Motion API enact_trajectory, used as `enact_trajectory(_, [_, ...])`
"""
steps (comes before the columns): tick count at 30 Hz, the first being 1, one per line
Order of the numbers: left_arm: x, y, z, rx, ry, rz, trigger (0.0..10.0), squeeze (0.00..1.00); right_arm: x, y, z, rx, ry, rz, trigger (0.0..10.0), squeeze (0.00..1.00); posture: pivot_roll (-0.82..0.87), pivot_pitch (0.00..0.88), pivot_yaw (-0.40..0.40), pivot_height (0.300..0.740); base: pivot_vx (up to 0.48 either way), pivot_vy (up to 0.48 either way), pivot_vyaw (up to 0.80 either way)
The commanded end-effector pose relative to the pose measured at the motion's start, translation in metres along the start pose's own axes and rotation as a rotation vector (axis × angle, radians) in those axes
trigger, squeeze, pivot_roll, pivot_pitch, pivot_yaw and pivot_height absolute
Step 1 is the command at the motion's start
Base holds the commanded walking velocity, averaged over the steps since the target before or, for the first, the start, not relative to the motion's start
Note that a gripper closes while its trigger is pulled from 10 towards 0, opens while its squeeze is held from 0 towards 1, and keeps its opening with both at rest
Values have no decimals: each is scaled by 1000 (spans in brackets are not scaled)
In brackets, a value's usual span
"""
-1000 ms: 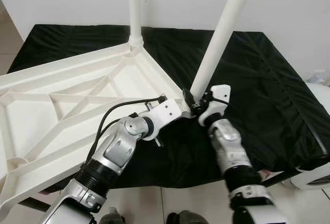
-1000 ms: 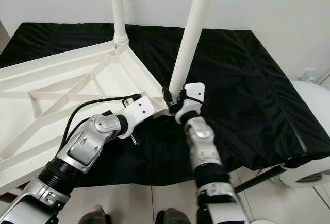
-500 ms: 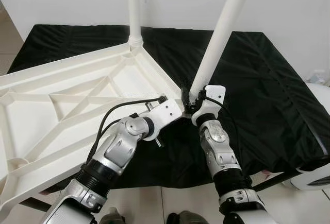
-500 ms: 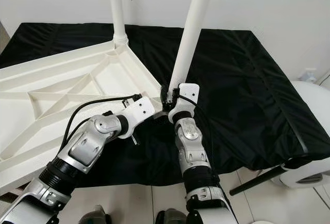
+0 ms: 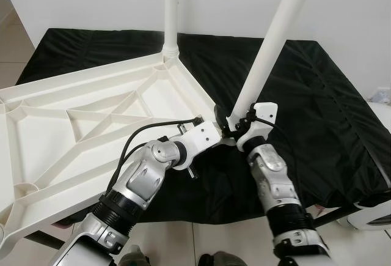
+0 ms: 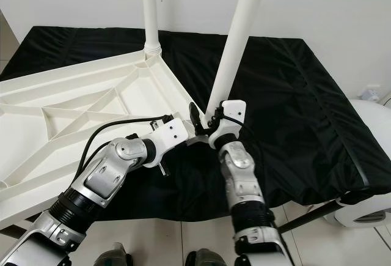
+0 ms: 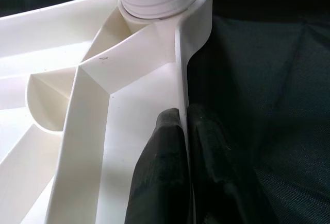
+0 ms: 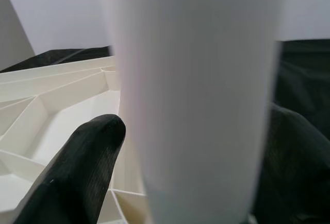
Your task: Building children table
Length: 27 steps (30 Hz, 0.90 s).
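The white plastic table top (image 5: 91,119) lies upside down on a black cloth, ribs facing up. One white leg (image 5: 171,9) stands upright in the far corner socket. A second white leg (image 5: 269,52) leans to the right over the near corner socket. My right gripper (image 5: 232,122) is open around this leg just above its base, and a black finger (image 8: 77,172) shows beside the leg (image 8: 196,95) in the right wrist view. My left gripper (image 7: 183,147) is shut on the table top's thin rim (image 7: 180,69), a little short of that same socket.
The black cloth (image 5: 317,113) covers a platform reaching to the white wall behind. A white rounded object (image 5: 372,214) sits on the tiled floor at the lower right, beside a dark bar (image 6: 311,217) under the platform's edge.
The whole picture has shifted a little to the right. My right forearm swung left, then back to the right, the gripper open around the leaning leg. The left gripper keeps its hold on the rim.
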<state>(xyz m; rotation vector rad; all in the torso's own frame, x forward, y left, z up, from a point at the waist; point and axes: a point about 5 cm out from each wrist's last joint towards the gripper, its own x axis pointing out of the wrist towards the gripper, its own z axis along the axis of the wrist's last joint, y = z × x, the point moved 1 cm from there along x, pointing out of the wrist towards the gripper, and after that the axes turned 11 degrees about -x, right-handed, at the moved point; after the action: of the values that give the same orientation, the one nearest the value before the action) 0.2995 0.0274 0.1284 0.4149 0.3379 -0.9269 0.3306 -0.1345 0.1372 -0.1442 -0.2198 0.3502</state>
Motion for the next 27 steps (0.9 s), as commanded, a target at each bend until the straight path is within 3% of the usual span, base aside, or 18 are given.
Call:
enact_trajectory(1, [1, -10, 13, 30, -64, -39, 10000, 0, -4, -3, -4, 6, 5, 20, 10000, 0, 5, 0, -89, 740, 0, 0, 0])
enact_trajectory(6, [1, -10, 14, 30, -65, -39, 10000, 0, -13, -23, -11, -27, 25, 118, 10000, 0, 0, 0, -84, 740, 0, 0, 0])
enact_trajectory(11, [1, -9, 13, 33, -63, -42, 10000, 0, -13, -30, -12, -18, 18, 195, 10000, 0, -2, 0, -71, 740, 0, 0, 0])
enact_trajectory(21, [0, -6, 16, 45, -63, -42, 10000, 0, 6, -29, -4, -33, -19, 322, 10000, 0, 5, 0, -63, 740, 0, 0, 0])
enact_trajectory(27, [0, -6, 17, 45, -66, -39, 10000, 0, 9, -25, -4, -36, -9, 396, 10000, 0, 12, 0, -67, 740, 0, 0, 0])
